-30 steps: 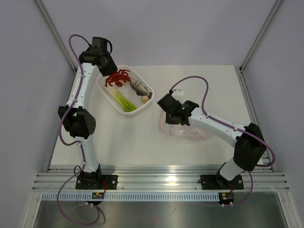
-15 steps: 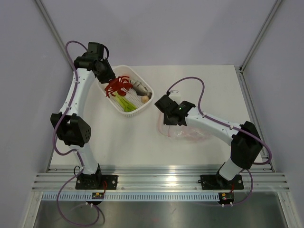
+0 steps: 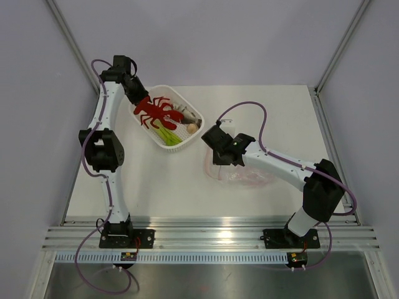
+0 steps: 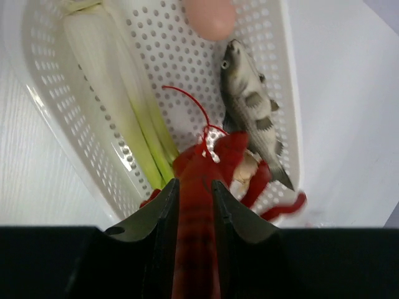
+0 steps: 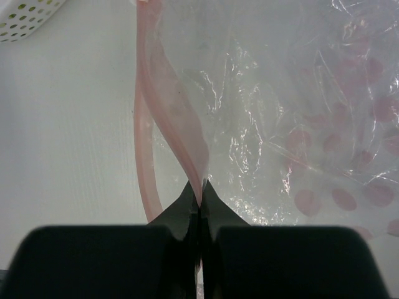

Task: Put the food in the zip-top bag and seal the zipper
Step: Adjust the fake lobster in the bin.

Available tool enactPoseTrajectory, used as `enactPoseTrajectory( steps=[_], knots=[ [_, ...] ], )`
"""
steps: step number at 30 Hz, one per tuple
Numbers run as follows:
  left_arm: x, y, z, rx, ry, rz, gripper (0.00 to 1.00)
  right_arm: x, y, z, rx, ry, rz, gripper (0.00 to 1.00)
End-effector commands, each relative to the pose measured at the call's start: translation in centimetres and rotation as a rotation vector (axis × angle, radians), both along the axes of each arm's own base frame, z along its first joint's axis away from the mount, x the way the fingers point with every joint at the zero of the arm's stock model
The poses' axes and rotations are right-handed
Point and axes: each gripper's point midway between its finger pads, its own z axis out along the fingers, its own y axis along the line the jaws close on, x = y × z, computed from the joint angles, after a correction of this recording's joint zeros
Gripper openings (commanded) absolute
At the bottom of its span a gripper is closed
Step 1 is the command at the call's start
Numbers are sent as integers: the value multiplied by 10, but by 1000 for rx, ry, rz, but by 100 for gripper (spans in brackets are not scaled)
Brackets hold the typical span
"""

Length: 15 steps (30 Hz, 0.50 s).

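Left gripper (image 4: 194, 184) grasping red lobster (image 4: 197, 249) over white basket (image 4: 288, 93), far left. Right gripper (image 5: 199, 187) clenched on zip-top bag (image 5: 280, 124) at zipper (image 5: 144, 156).

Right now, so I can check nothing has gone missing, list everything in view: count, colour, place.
lobster: 1, red, over the basket
fish: 1, grey, in the basket
green onion: 1, green-white, in the basket
round piece: 2 seen, pink and tan, in the basket
basket: 1, white, table's far left
zip-top bag: 1, clear with pink dots, on the table
zipper: 1, pink, bag's mouth
left gripper: 1, black, jaws on the lobster
right gripper: 1, black, jaws shut on the bag's mouth
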Motion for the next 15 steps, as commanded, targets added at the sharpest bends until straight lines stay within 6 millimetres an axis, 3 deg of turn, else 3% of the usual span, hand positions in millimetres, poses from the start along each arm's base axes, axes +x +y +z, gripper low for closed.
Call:
enactPoseTrajectory(
  steps=[1,2,3,7,11,15],
  knots=[
    [16,-4,-28,-103,31,3,19,3,8,17,47,-44,-7,0],
    [22,-4,-37,-114,28,9,27,2,7,17,46,-44,-9,0],
    [25,8,-42,-115,29,33,34,2,7,17,45,-45,-10,0],
    [32,14,-49,-110,-2,38,59,3,6,14,40,-41,-11,0],
    [37,18,-40,-118,-35,39,64,3,8,11,38,-31,-11,0],
    [40,29,-17,-69,-107,56,71,2,10,10,42,-27,-6,0]
  ],
)
